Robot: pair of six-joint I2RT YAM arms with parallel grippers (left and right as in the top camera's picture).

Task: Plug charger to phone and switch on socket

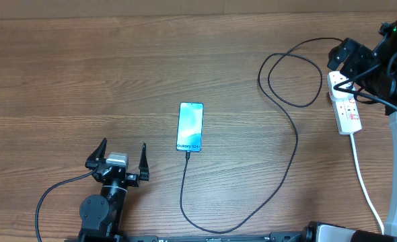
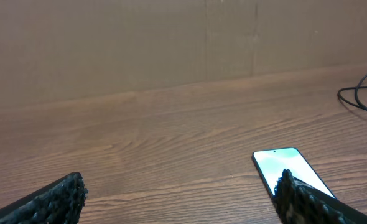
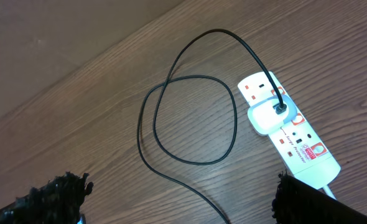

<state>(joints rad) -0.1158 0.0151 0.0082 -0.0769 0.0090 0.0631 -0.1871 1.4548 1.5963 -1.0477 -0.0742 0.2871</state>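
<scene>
Nearest the lens stand the two arms. The left end effector [image 1: 123, 146] is spread wide and empty, low over the desk [image 1: 84, 67] at the robot's left. The right end effector [image 3: 178, 196] is likewise spread wide and holds nothing.

Location of items: the phone [image 1: 190, 126] lies flat, screen up, mid-desk, just beside the left end effector on its inner side. Its long axis runs away from the robot. The charger cable [image 1: 294, 144] meets the phone's near short edge, then sweeps right and loops up to the power strip [image 1: 346, 107]. Whether the tip is fully seated cannot be told. At the strip, the cable ends in a white adapter block [image 3: 267, 115] sitting in an outlet.

Governing relation: the power strip lies at the far right of the desk, directly below and slightly to the right of the right end effector. Its long axis runs roughly toward and away from the robot, and its white cord [image 1: 367, 188] trails toward the robot. The right arm is plainly the nearer; the left is well apart from it. In my judgement, the switch press falls to the right arm.

Markings: the phone screen reads "Galaxy S24+". The strip carries red-marked switches [image 3: 284, 144] and a red-bordered label; its print is too fine to read. Switch position cannot be told.
</scene>
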